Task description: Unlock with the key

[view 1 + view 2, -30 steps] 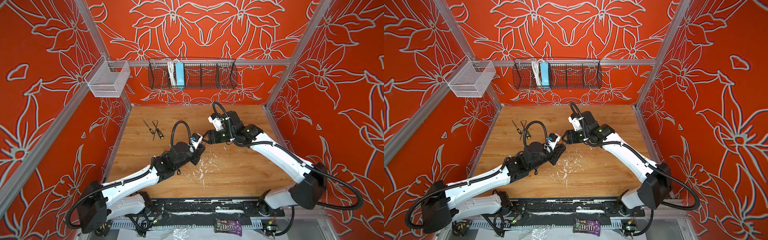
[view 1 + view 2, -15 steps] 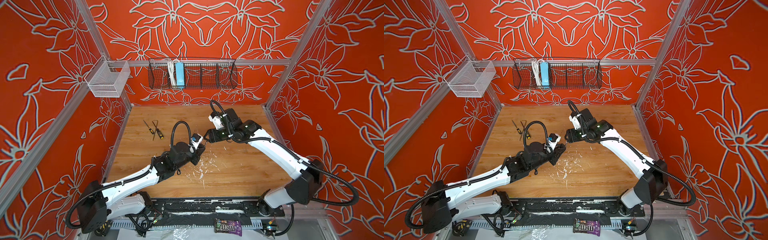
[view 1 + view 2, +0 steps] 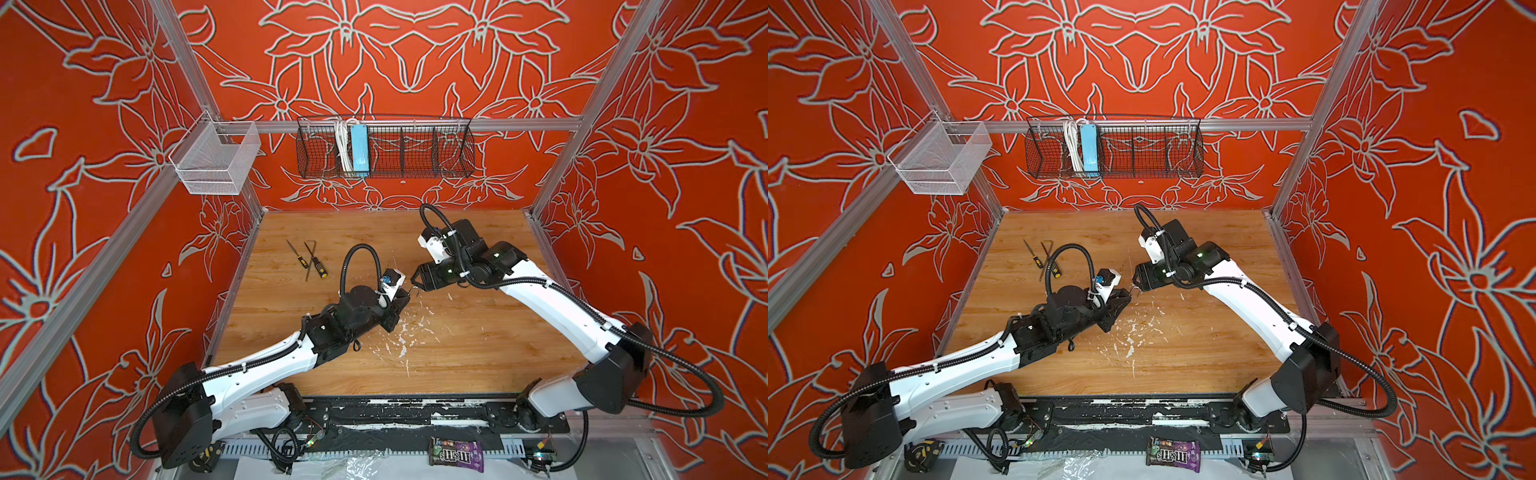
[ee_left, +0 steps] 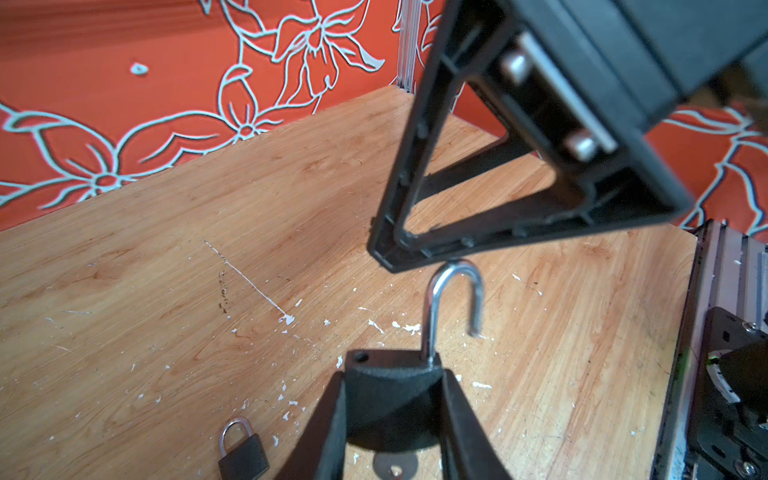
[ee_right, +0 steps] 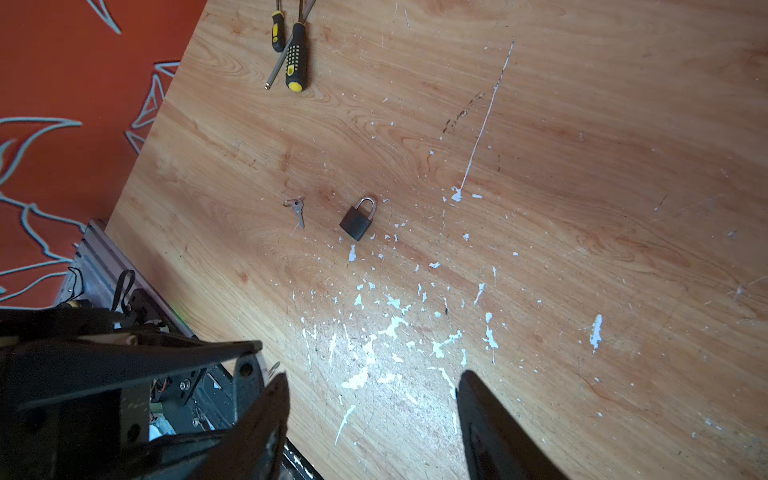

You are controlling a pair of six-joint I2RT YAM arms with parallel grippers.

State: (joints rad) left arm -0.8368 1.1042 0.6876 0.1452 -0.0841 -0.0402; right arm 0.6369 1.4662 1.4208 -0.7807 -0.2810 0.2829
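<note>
One wrist view alone shows left tool [image 4: 392, 380] clamping the open-shackled padlock [image 4: 390, 361]; right tool [image 5: 374, 374] gapes empty.

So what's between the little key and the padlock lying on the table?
Nothing. Only bare wooden table lies between the key and the closed padlock. The right wrist view shows this gap.

Orange-red walls [image 3: 415, 62] with pale flower outlines enclose a wooden bench [image 3: 478, 353] flecked white. A black wire basket [image 3: 415, 153] hangs on the far wall, a white mesh basket [image 3: 216, 166] far left.
</note>
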